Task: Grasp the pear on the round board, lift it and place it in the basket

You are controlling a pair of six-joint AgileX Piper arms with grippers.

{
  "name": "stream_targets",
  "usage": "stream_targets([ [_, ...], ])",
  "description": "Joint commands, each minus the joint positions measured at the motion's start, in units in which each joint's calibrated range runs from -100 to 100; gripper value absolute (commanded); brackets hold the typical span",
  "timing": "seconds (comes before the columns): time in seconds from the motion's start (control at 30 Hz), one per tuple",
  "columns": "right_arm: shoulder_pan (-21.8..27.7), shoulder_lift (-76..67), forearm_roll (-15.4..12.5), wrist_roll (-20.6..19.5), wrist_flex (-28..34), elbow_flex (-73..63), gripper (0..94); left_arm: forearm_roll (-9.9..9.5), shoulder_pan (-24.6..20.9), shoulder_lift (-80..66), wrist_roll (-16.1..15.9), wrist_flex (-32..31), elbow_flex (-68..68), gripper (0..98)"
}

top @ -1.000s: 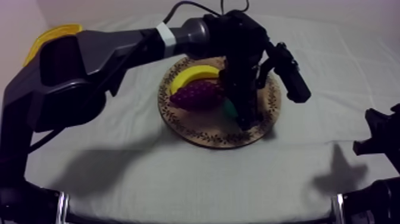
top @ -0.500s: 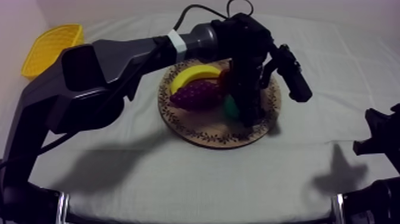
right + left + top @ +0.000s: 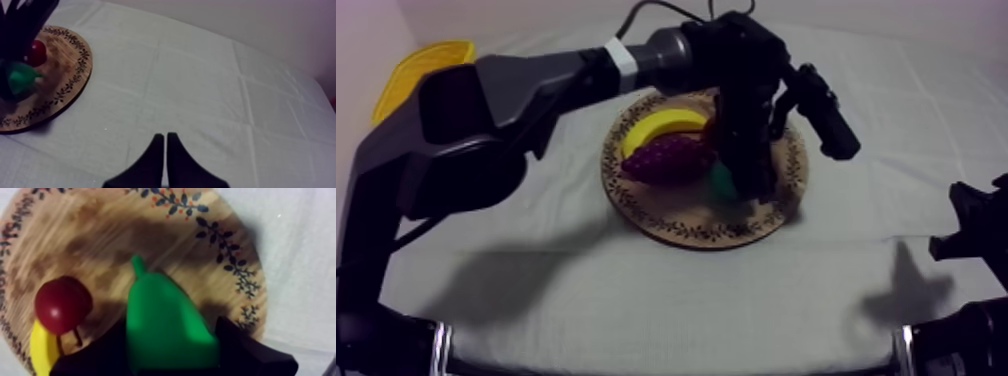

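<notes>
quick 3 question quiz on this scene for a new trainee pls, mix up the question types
1. Fill the gap: the basket stands on the ___ arm's side.
2. True or false: the right gripper is shut on nothing.
3. Pick one. The pear is:
A. in the basket
B. between the left gripper's fingers, over the board
C. in the right gripper

Key: 1 left; 2 true; 3 B
</notes>
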Motion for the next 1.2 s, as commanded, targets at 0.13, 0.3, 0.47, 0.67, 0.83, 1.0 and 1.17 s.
stream_targets([
  [0.13,0.01,-0.01,0.00,-0.03,0.00,-0.01,0.3,-0.32,-0.38,-10.69,1.53,-0.29,3.72,44.4],
  [0.3,0.01,-0.01,0.00,-0.03,0.00,-0.01,0.3,-0.33,-1.53,-19.60,1.98,-0.31,6.49,45.3],
  [0.47,0.01,-0.01,0.00,0.00,0.00,-0.01,0.3,-1.01,-3.27,-29.04,3.09,-0.32,10.80,45.6],
  [0.67,0.01,-0.01,0.00,0.02,0.00,-0.01,0.3,-1.98,-6.30,-39.87,4.33,-0.08,16.87,45.9],
  [0.83,0.01,-0.01,0.00,0.02,0.00,-0.01,0.3,-2.84,-9.13,-46.99,4.80,0.91,20.64,45.5],
  [1.0,0.01,-0.01,0.00,0.02,0.00,-0.01,0.3,-3.79,-12.39,-52.87,4.84,1.23,23.97,45.3],
  [1.17,0.01,-0.01,0.00,0.02,0.00,-0.01,0.3,-4.63,-16.58,-57.51,4.32,1.29,25.84,45.1],
])
